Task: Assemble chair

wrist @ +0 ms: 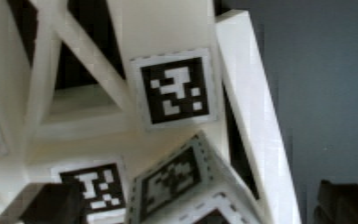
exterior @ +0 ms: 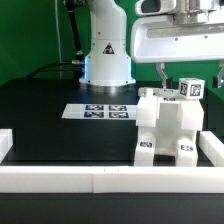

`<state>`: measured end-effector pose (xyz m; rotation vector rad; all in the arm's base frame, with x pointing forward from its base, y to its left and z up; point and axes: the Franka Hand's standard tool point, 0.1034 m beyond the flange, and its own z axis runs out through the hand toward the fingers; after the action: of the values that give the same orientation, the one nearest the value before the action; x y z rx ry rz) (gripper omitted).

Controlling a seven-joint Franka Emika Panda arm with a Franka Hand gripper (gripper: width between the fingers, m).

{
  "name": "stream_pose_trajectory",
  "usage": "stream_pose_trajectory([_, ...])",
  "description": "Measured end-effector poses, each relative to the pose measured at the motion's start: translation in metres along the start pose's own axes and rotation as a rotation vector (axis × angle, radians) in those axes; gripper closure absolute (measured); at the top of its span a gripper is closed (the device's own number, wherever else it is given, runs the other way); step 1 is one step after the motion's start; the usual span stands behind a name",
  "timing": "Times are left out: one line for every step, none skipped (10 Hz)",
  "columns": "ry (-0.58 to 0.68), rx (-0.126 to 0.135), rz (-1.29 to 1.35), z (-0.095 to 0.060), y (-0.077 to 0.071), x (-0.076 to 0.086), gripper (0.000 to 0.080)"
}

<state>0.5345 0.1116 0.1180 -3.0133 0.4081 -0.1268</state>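
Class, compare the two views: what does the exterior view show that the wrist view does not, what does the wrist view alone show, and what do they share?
Only the exterior view: the arm's base, the marker board, and the pincer open above the chair. Only the wrist view: the chair's slanted struts seen close up. Both: the white chair and its black-and-white tags, and the white border rail.

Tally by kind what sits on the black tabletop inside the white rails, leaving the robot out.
chair, white blocky parts standing together as one cluster: 1
marker board, flat with printed tags: 1
Total: 2
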Motion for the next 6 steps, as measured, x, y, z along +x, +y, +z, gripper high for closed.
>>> stream_pose_trajectory([0.0,-0.002,-0.041,0.0,0.0002,0.0001,0.015])
stream_pose_trajectory([0.002,-0.005,-0.128,-0.0001,0.0006,0.0004,0.015])
stream_pose_trajectory([0.004,-0.013,-0.209,-0.0002,0.0003,0.0006,0.015])
stream_pose_trajectory([0.005,-0.016,-0.23,-0.0002,0.0003,0.0005,0.015])
stream_pose_trajectory([0.005,-0.016,-0.236,-0.0002,0.0007,0.0008,0.0252])
stream_pose_trajectory([0.005,-0.016,-0.234,-0.0002,0.0007,0.0008,0.0389])
